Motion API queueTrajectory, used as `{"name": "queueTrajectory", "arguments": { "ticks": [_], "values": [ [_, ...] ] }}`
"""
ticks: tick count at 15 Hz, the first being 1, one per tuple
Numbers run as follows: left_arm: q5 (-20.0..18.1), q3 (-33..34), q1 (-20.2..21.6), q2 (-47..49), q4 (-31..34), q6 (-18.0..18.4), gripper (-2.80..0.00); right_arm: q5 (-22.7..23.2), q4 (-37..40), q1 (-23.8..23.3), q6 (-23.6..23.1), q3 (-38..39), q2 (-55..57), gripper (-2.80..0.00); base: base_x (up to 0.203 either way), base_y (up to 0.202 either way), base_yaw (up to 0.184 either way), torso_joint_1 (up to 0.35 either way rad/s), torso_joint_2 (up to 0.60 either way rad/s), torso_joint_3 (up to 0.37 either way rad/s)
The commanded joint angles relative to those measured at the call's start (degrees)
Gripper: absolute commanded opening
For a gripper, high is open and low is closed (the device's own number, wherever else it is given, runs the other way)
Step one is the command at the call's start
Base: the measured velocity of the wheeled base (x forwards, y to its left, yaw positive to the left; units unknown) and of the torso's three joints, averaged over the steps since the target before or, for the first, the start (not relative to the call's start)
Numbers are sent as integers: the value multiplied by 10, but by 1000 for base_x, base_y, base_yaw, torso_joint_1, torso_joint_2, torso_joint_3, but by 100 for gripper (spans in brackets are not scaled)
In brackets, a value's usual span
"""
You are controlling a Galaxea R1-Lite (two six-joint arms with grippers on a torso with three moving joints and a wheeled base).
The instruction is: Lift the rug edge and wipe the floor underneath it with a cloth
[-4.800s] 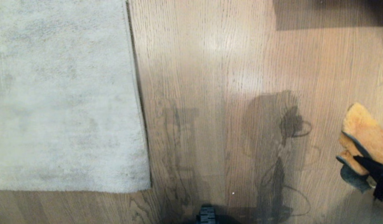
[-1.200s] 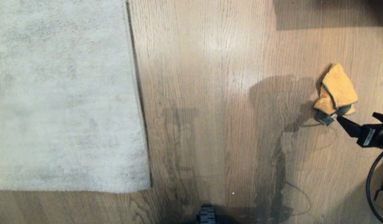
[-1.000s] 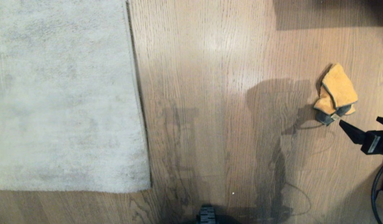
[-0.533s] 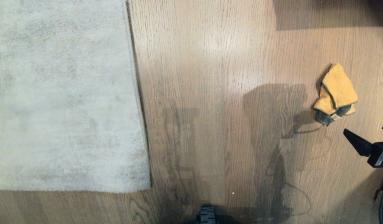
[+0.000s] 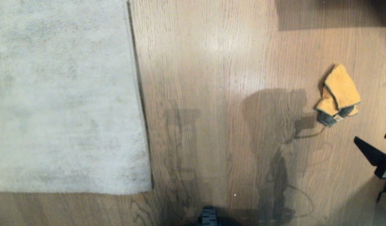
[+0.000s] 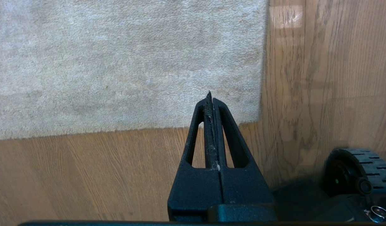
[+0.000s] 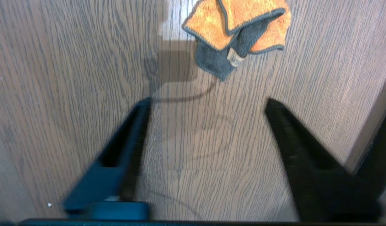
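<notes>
The floor (image 5: 230,62), brown wood-grain planks with a slight gloss, fills most of the head view. The rug (image 5: 61,94), pale grey and short-piled, lies flat on it at the robot's left; the rug edge (image 5: 139,100) runs straight down to a corner (image 5: 149,188), with no part lifted. As a large, limp sheet it is likely to sag and drag when raised, so the corner or the border just beside it offers the best hold. The right gripper (image 7: 205,103) hangs at the right margin of the head view, its jaws spread wide and holding nothing, apart from the cloth. The left gripper (image 6: 209,97) hovers over the rug near that corner, its jaws pressed together and empty. The cloth (image 5: 338,94), a small orange rag with a dark grey part, lies crumpled on the floor, well apart from the rug. Soft and light, it should bunch readily; a pinch on its raised folds looks the surest grasp.
</notes>
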Motion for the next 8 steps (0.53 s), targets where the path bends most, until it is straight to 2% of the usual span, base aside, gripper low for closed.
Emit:
{"name": "queueTrajectory", "arguments": {
  "ticks": [1,4,8],
  "values": [
    [0,0,0,0,0,0,-280,1,-2,2,0,13,-14,-280,0,0,0,0,0,0],
    [0,0,0,0,0,0,-280,-1,32,3,-1,31,-56,-280,0,0,0,0,0,0],
    [0,0,0,0,0,0,-280,-1,128,5,-1,53,-156,-280,0,0,0,0,0,0]
  ]
}}
